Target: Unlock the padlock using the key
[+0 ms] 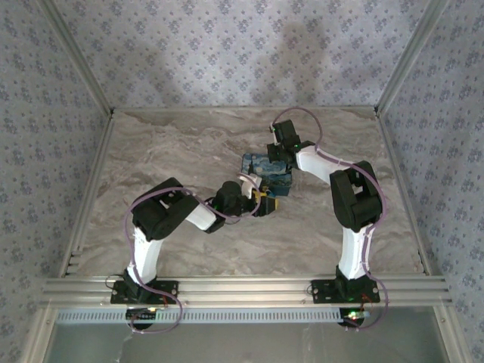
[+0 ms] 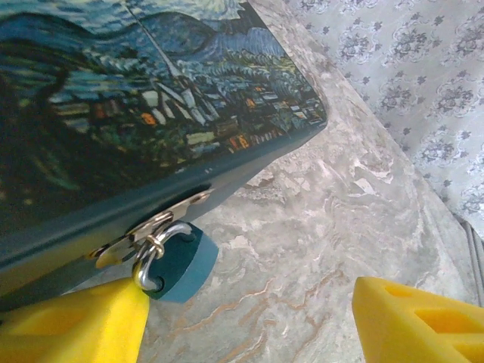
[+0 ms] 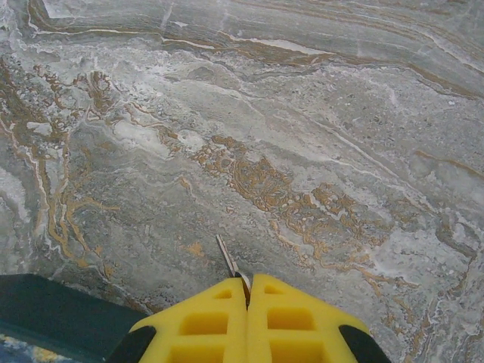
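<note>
Padlock hangs on hasp, box near side. Left gripper spread, offset; centre padlock before pinching. Right gripper clamped on key, box far side.

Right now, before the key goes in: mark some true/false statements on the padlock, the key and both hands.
1. The small blue block-shaped padlock hangs from the silver metal hasp of the blue swirl-printed box. True.
2. The right hand is open and empty. False: it is shut on a thin metal key.
3. The left hand is open, with one yellow finger close beside the padlock. True.
4. The key sits in the padlock. False: its tip points out over the bare marble-patterned table.
</note>
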### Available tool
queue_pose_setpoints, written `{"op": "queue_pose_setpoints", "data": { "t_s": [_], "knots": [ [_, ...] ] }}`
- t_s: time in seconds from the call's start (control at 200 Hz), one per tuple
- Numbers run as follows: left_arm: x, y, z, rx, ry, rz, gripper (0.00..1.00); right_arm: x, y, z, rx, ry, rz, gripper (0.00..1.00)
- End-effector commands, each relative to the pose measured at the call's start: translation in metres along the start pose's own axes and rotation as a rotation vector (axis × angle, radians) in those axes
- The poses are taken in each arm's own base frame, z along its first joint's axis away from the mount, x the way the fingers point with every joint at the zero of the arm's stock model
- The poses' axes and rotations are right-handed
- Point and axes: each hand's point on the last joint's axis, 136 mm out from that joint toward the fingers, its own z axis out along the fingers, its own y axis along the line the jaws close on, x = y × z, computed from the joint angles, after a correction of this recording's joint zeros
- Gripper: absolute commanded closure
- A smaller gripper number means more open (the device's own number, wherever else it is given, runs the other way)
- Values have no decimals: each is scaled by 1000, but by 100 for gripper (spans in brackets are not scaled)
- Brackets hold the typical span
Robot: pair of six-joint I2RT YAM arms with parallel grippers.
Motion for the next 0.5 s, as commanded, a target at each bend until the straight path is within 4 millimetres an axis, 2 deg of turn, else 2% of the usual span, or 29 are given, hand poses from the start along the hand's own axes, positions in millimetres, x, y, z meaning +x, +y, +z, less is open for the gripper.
{"op": "queue_pose_setpoints", "data": {
  "t_s": [0.0, 0.06, 0.18, 0.31, 0.495],
  "knots": [
    [-23, -17, 8, 72, -63, 23, 26, 50, 25, 3, -70, 160, -33, 100],
    [-22, -17, 9, 65, -63, 21, 21, 51, 24, 3, -68, 160, -32, 100],
    [-22, -16, 7, 59, -78, 18, 20, 51, 25, 3, -68, 158, -30, 100],
    [-23, -7, 6, 10, -94, -1, 20, 50, 24, 2, -69, 156, -28, 100],
    [-26, -10, 3, 35, -131, -23, 26, 49, 24, 0, -69, 152, -27, 100]
  ]
}}
